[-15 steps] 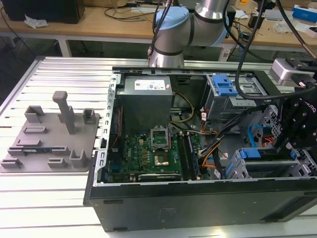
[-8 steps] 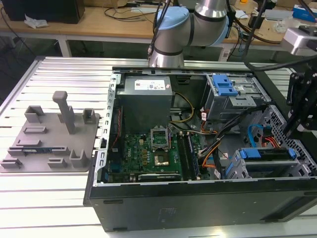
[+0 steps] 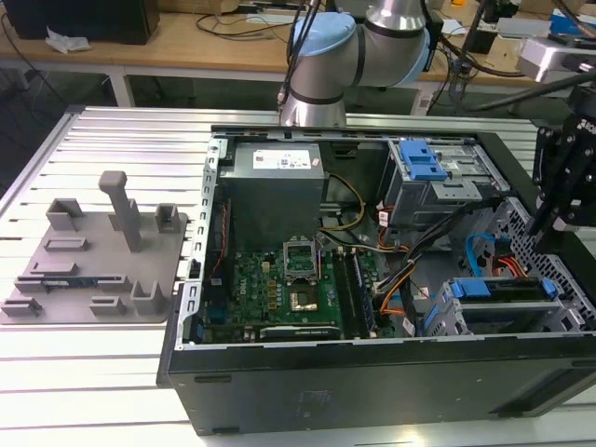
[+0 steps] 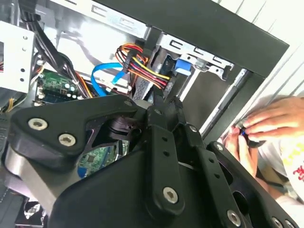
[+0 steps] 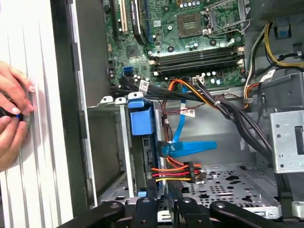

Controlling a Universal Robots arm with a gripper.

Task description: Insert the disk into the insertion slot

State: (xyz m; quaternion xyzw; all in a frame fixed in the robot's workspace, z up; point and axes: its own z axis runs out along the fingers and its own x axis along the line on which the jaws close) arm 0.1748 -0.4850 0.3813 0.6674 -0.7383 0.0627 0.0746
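Arm [image 3: 321,56]: silver-grey tubes, light blue joint caps, black cable alongside. Gripper [image 4: 160,108]: matte black linkage bars, round silver screws at pivots, grey metal block behind.

End effector [image 3: 551,216] hovers nr insertion slot [image 3: 458,317], exterior view's right

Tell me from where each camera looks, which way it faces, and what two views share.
Exterior view: off the arm, raised, looking down into the open computer case; the arm rises on its far side, the gripper hangs at the exterior view's right.
First wrist view: on the wrist, looking into the case toward the motherboard; the gripper's linkage shows.
Second wrist view: on the wrist, past the gripper's linkage toward the cable bundle.
Both wrist views share a person's hand beside the case.
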